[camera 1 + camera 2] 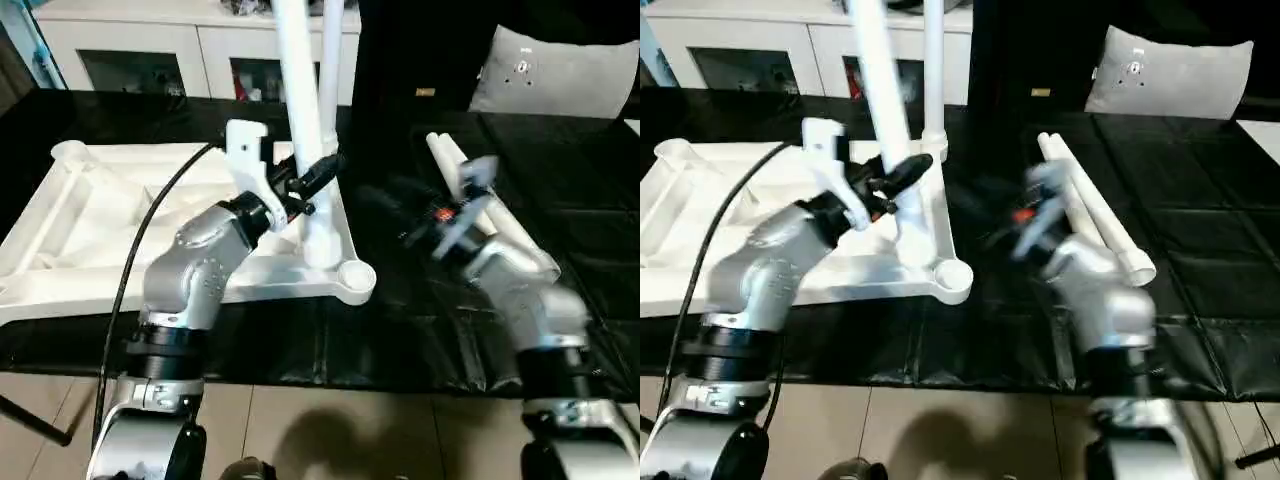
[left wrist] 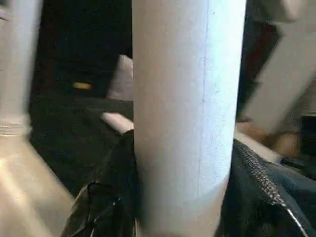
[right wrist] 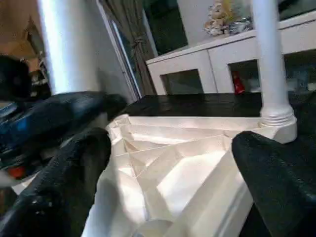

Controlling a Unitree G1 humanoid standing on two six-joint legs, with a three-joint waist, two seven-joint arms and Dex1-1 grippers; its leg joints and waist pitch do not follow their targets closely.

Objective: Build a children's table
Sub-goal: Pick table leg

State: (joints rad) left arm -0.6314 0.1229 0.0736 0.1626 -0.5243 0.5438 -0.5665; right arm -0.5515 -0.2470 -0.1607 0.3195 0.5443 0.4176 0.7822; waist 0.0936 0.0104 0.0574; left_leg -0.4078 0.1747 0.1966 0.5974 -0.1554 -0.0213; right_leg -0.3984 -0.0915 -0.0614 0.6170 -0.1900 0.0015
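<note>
Tabletop (image 1: 90, 215): white ribbed plastic, underside up on the black worktop (image 1: 560, 160).
Left gripper (image 1: 318, 172): fingers clamped on a leg (image 1: 305, 110) that leans over the tabletop's near edge.
Right gripper (image 1: 385, 200): fingers spread, empty, beside the tabletop.
Risk: the smooth tapered leg may tip, missing the empty socket (image 1: 354, 276).
Spare legs (image 1: 480, 190): right of tabletop.

A home living room is showing: white cabinet (image 1: 190, 45) with glass doors at upper left, grey cushion (image 1: 560, 75) upper right, curtains (image 3: 133, 44).
</note>
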